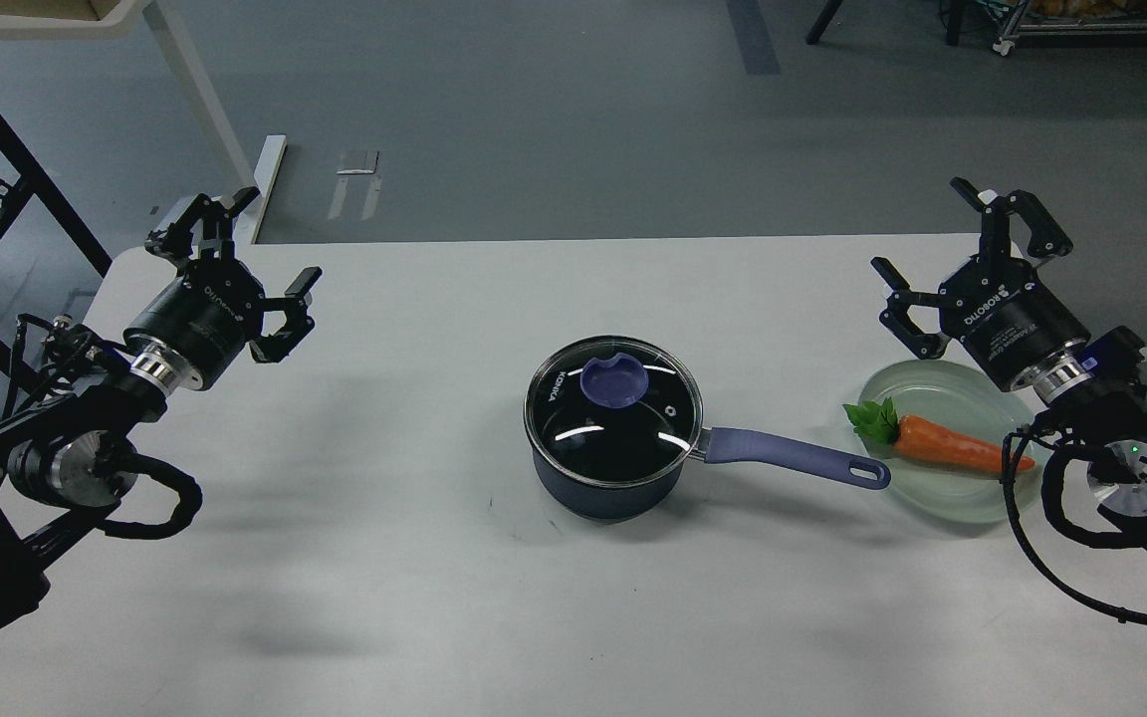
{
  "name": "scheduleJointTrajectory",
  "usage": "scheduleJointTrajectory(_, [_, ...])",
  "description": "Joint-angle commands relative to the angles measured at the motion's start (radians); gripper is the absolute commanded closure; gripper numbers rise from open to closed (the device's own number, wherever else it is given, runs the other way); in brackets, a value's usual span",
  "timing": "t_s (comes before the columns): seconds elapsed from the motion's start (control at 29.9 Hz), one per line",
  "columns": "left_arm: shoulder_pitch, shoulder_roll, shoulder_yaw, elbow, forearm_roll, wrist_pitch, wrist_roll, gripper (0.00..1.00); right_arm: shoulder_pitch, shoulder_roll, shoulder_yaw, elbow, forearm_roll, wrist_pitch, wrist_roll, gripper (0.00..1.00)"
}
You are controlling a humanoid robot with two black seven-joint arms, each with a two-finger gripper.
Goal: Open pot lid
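Note:
A small dark navy pot stands at the middle of the white table, its lavender-blue handle pointing right. The clear glass lid sits flat on the pot, its purple-blue knob facing up. My left gripper hangs open over the table's far left, well away from the pot and holding nothing. Far to the right, my right gripper is also open and empty, above the table's right edge.
A pale green glass plate lies right of the pot handle's end, with an orange toy carrot on it, partly under my right arm. The table's far edge runs behind both grippers; grey floor and furniture legs lie beyond.

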Motion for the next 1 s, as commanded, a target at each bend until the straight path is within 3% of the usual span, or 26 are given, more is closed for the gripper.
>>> scheduleJointTrajectory(0.0, [-0.002, -0.021, -0.001, 0.001, 0.003, 0.012, 0.002, 0.01, -0.005, -0.003, 0.003, 0.001, 0.001, -0.001, 0.0, 0.0])
scheduleJointTrajectory(0.27, [-0.007, -0.015, 0.007, 0.015, 0.003, 0.006, 0.005, 0.01, 0.003, -0.036, 0.001, 0.033, -0.031, -0.019, 0.0, 0.0])
scheduleJointTrajectory(0.7, [-0.072, 0.03, 0.019, 0.025, 0.004, 0.003, -0.02, 0.01, 0.118, -0.274, 0.001, 0.207, -0.361, -0.027, 0.0, 0.0])
scheduleJointTrajectory(0.97, [-0.072, 0.059, 0.019, 0.008, 0.004, 0.001, -0.038, 0.01, 0.307, -0.348, -0.034, 0.252, -0.876, -0.021, 0.0, 0.0])
